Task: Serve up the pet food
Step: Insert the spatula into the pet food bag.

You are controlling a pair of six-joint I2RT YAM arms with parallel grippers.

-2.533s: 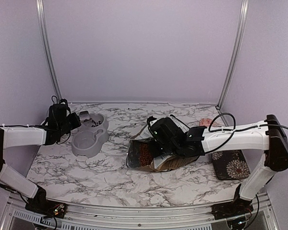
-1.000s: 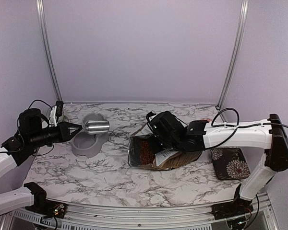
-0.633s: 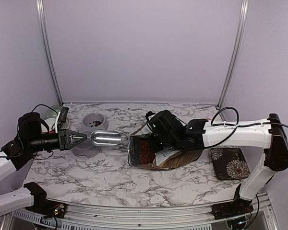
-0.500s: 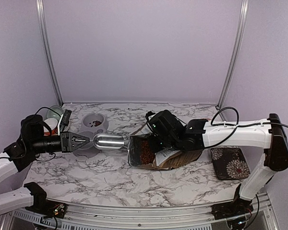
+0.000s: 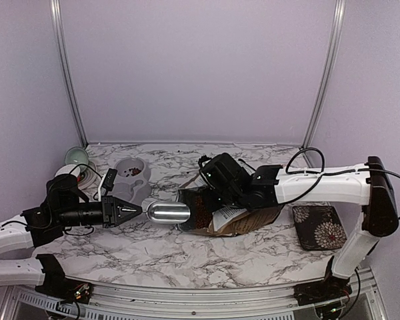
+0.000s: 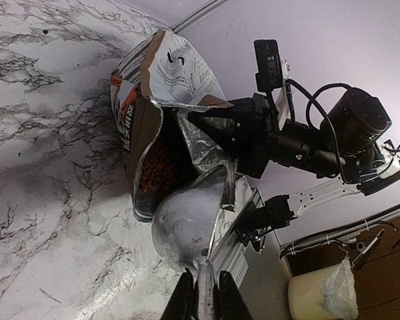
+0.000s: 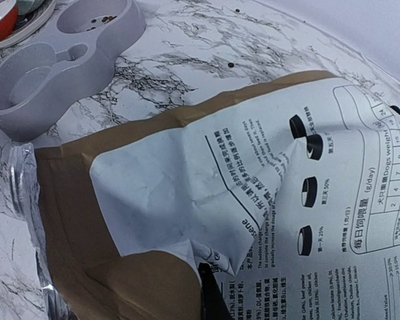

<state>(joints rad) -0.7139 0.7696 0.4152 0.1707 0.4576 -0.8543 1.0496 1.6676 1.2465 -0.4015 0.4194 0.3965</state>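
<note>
My left gripper (image 5: 128,213) is shut on the handle of a metal scoop (image 5: 168,212), held level with its open end at the mouth of the dog-food bag (image 5: 243,223). In the left wrist view the gripper (image 6: 203,301) pinches the handle, and the scoop (image 6: 185,220) is just in front of the pet food (image 6: 160,163) heaped inside the open bag (image 6: 177,73). The pet food (image 5: 199,209) shows in the bag's mouth. My right gripper (image 5: 217,192) is shut on the bag's upper flap (image 7: 187,193); one black fingertip (image 7: 213,303) shows.
A grey double feeder (image 5: 123,188) stands behind the scoop, with a few kibble bits in its far bowl (image 5: 133,171); it also shows in the right wrist view (image 7: 37,77). Small bowls (image 5: 75,159) stand at the far left. A flowered mat (image 5: 320,228) lies at the right.
My left arm has swung the scoop from over the feeder rightwards to the bag's mouth. My right gripper has kept hold of the bag's flap.
</note>
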